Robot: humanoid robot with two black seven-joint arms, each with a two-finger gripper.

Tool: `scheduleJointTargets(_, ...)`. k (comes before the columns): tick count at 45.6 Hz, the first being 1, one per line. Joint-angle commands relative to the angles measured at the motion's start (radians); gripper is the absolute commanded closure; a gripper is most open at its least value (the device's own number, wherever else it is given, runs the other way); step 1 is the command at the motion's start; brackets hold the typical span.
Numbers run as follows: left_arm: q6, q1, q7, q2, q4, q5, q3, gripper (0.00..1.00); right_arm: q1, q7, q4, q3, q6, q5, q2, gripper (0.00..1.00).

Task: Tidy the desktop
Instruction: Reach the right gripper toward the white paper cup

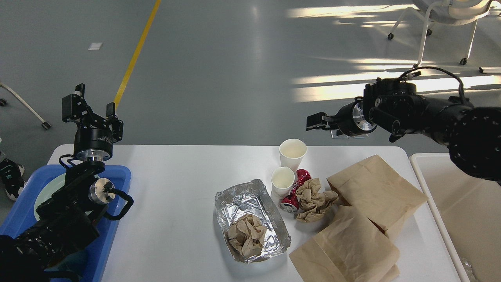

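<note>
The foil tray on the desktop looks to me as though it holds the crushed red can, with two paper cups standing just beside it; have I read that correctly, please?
Not quite. In the head view the foil tray holds a crumpled brown paper ball, not the can. The crushed red can lies on the desktop outside the tray, by the two paper cups.

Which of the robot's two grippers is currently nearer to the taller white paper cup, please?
The right. The right gripper hangs just above and to the right of the taller white paper cup, while the left gripper sits far off to its left, over the blue tray.
</note>
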Motion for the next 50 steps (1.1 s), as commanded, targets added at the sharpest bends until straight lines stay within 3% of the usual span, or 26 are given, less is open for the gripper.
scheduleJointTargets(1,0.000,0.000,0.000,0.000,0.000,0.000,0.000,0.03,0.056,-0.001,0.008,-0.028,0.135,0.003,0.010,0.00)
scheduleJointTargets(7,0.000,0.000,0.000,0.000,0.000,0.000,0.000,0.03,0.103,0.001,0.019,-0.012,0.270,0.014,0.010,0.00)
scheduleJointTargets(20,0.000,0.000,0.000,-0.002,0.000,0.000,0.000,0.03,0.095,0.002,0.065,0.141,0.286,0.049,0.001,0.00)
scheduleJointTargets(31,0.000,0.000,0.000,-0.002,0.000,0.000,0.000,0.03,-0.023,0.002,0.028,0.236,0.180,0.086,0.000,0.00)
scheduleJointTargets(40,0.000,-0.002,0.000,-0.002,0.000,0.000,0.000,0.03,-0.125,-0.001,-0.029,0.241,0.019,0.110,0.004,0.00)
scheduleJointTargets(50,0.000,0.000,0.000,0.000,0.000,0.000,0.000,0.03,-0.197,-0.005,-0.116,0.224,-0.004,0.124,0.016,0.00)
